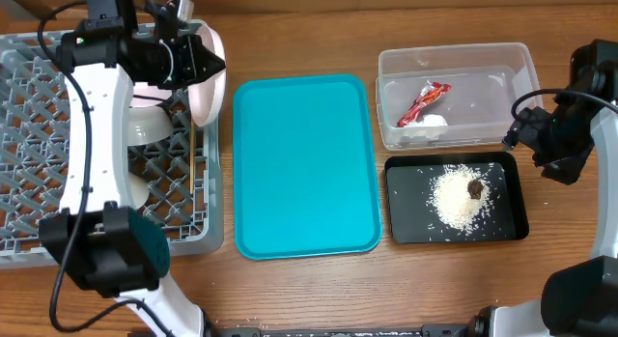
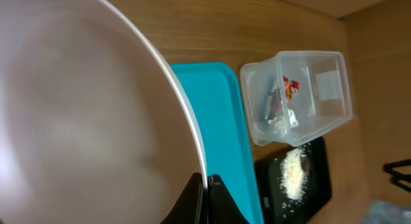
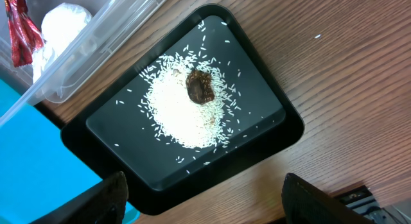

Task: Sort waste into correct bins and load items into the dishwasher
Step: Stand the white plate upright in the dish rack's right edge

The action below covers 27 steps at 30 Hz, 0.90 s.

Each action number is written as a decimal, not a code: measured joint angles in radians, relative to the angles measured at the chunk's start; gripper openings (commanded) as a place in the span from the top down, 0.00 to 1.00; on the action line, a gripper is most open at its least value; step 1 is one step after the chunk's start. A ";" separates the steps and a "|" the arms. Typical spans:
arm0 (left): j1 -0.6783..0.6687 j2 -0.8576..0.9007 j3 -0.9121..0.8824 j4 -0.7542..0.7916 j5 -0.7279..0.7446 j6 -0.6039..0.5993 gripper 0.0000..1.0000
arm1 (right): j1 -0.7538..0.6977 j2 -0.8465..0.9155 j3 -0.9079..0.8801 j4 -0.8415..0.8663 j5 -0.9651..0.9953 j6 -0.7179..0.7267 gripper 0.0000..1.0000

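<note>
While the plate (image 2: 83, 121) is rim-pinched by the left gripper (image 2: 207, 187), the right gripper (image 3: 202, 201) is seen spread wide, fwiw.

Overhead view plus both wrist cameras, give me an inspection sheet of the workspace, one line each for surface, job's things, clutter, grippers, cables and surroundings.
Surface: wooden table with a teal tray in the middle.
Job's things: plate held tilted over the dish rack; white bowl in the rack, partly hidden by the arm; red wrapper and tissue in the clear tub; rice and brown lump in the black tray.
Clutter: nothing seen.
Grippers: left gripper shut on the plate's rim; right gripper has its fingers wide apart over the black tray, holding nothing.
Cables: left arm cable and right arm cable, both black.
Surroundings: plain brown walls at the table's edges.
</note>
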 measured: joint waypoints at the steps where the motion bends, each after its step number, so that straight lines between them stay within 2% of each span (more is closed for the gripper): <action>1: 0.012 0.022 0.000 -0.005 0.021 0.001 0.96 | 0.000 0.000 0.000 0.001 0.000 0.000 0.22; 2: 0.018 0.034 0.000 -0.009 0.028 0.003 0.94 | 0.000 0.000 0.000 0.000 0.000 0.000 0.21; 3: 0.031 0.056 0.000 -0.020 0.043 0.004 0.72 | 0.000 0.000 0.000 0.000 0.000 0.000 0.22; 4: 0.037 0.065 0.000 -0.024 0.047 0.005 0.29 | 0.000 0.000 0.000 0.001 0.000 0.000 0.22; 5: 0.053 0.081 0.000 -0.032 0.057 0.007 0.04 | 0.000 0.000 0.000 0.000 0.000 0.000 0.22; 6: 0.063 0.086 0.000 -0.037 0.062 0.009 0.00 | 0.000 0.000 0.000 0.001 0.000 0.000 0.22; 10: 0.096 0.084 0.000 -0.056 0.060 0.008 0.00 | 0.000 0.000 0.000 0.003 0.000 0.000 0.19; 13: 0.106 0.067 -0.001 -0.067 0.006 0.007 0.00 | 0.000 0.000 0.000 0.019 -0.027 -0.012 0.17; 16: 0.096 -0.032 -0.002 -0.111 -0.166 -0.008 0.00 | 0.008 0.000 0.000 0.086 -0.138 -0.090 0.14; 21: 0.057 -0.208 0.002 -0.281 -0.537 -0.173 0.00 | 0.137 0.000 0.000 0.296 -0.255 -0.182 0.03; 24: 0.050 -0.211 0.004 -0.363 -0.622 -0.212 0.00 | 0.264 0.000 -0.002 0.422 -0.256 -0.213 0.00; 27: 0.050 -0.200 -0.026 -0.406 -0.661 -0.210 0.00 | 0.346 0.000 -0.002 0.441 -0.218 -0.217 0.00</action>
